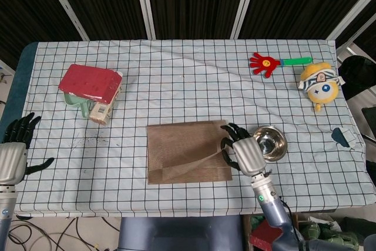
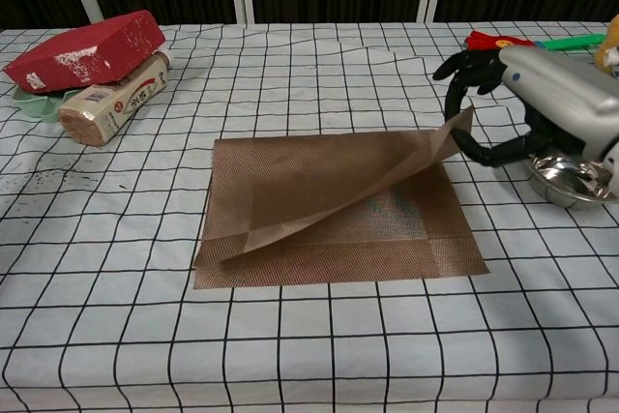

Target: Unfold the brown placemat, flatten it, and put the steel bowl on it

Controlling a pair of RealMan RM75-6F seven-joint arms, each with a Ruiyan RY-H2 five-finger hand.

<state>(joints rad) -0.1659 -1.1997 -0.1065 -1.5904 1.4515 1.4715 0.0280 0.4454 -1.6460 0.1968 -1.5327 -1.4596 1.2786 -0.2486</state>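
Right robot hand pinches the raised corner of the brown placemat, lifting its top layer so the fold can peel open; that flap slopes from the pinched far-right corner down to the near-left edge. Its lower layer lies flat mid-bench, long axis running left to right. Just beside the mat's right edge sits the steel bowl, waiting below the right forearm. Left robot hand hangs spread and empty over the bench's left edge.
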